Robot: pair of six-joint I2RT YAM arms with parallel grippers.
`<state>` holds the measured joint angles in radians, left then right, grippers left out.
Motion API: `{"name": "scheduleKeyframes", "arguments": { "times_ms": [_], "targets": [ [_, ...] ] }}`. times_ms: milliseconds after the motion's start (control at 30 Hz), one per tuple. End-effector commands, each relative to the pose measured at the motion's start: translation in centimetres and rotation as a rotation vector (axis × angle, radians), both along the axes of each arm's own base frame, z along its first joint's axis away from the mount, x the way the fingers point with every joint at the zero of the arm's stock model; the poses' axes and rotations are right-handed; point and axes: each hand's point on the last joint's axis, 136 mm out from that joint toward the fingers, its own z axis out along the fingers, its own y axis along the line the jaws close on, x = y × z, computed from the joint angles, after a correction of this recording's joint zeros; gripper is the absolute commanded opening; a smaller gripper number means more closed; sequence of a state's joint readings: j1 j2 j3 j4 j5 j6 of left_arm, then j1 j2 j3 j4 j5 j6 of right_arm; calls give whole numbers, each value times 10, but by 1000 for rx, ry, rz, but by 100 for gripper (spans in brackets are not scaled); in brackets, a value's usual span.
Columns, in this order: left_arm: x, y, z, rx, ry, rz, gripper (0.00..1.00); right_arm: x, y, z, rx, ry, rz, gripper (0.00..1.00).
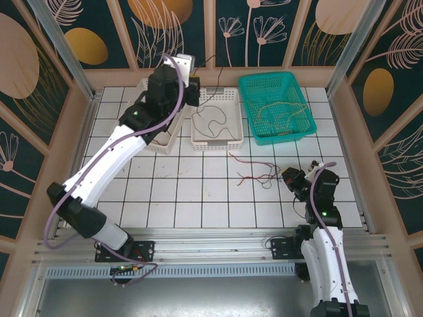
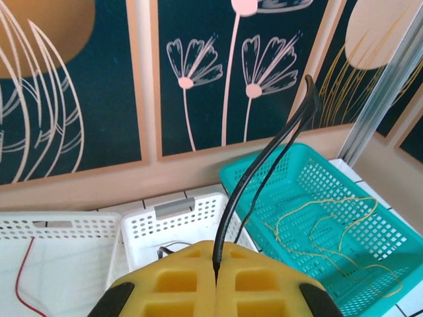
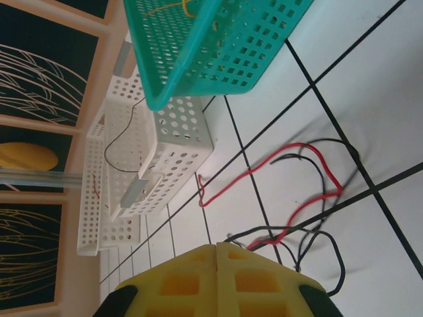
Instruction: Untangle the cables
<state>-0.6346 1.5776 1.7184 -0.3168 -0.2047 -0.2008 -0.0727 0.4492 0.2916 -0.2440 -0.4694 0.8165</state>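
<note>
Left gripper pinched on black cable, loop standing up ahead of it, white basket just below. Lower before release or the loop may flop right into teal basket. Right gripper closed, red-black tangle at its tips; can't tell if pinned.

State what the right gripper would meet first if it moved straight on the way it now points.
Probably the tangle of red and black cables on the tiles, lying right before the shut right gripper. Beyond them stands the white basket; depth is hard to judge.
</note>
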Motion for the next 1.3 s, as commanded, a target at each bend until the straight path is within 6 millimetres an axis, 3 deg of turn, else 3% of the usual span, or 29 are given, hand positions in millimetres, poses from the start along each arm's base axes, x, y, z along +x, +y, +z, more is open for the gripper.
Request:
{"name": "scheduleKeyframes", "arguments": {
  "times_ms": [0, 100, 233, 567, 1067, 1267],
  "targets": [
    [16, -11, 11, -9, -51, -9, 0, 0, 2, 22, -15, -61, 26, 0],
    [31, -21, -6, 6, -24, -9, 0, -1, 3, 24, -18, -66, 33, 0],
    [51, -39, -43, 17, 40, -20, 0, -2, 4, 28, -27, -74, 40, 0],
    [77, -56, -117, 36, 149, 0, 0, -5, 4, 33, -44, -89, 49, 0],
    [79, -71, -245, 48, 369, -6, 0, -6, 5, 33, -40, -94, 55, 0],
    [72, -58, -276, 35, 403, 51, 0, -6, 5, 33, -40, -94, 56, 0]
  ]
}}
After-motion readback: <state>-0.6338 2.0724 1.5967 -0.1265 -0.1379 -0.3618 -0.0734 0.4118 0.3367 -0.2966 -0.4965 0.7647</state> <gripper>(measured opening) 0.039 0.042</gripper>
